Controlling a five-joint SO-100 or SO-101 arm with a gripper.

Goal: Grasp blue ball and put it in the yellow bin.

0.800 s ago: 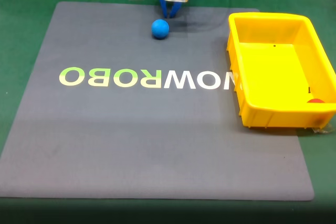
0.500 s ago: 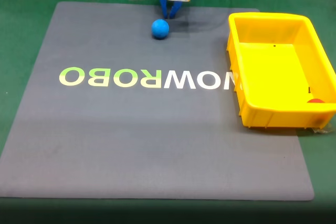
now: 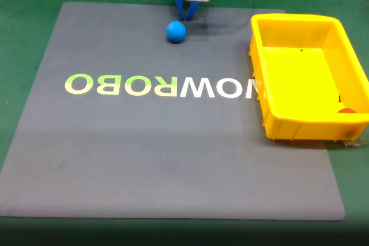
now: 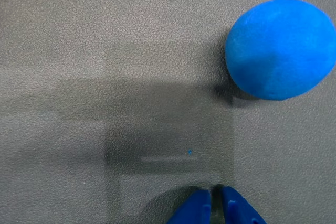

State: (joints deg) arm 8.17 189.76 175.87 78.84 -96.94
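Observation:
The blue ball (image 3: 176,31) rests on the grey mat near its far edge, and it fills the upper right of the wrist view (image 4: 281,48). My blue gripper (image 3: 188,15) hangs just behind and to the right of the ball in the fixed view, apart from it. The wrist view has the two blue fingertips (image 4: 215,208) pressed together at the bottom edge, shut on nothing, with the ball off to their upper right. The yellow bin (image 3: 346,126) stands at the mat's right side.
A small red object (image 3: 346,110) lies in the bin's near right corner. The grey mat (image 3: 173,154) carries large mirrored "NOWROBO" lettering (image 3: 161,86) across its middle, and green table (image 3: 23,38) surrounds it.
The gripper has stayed in about the same place since the earliest frame. The ball and the bin stay where they were.

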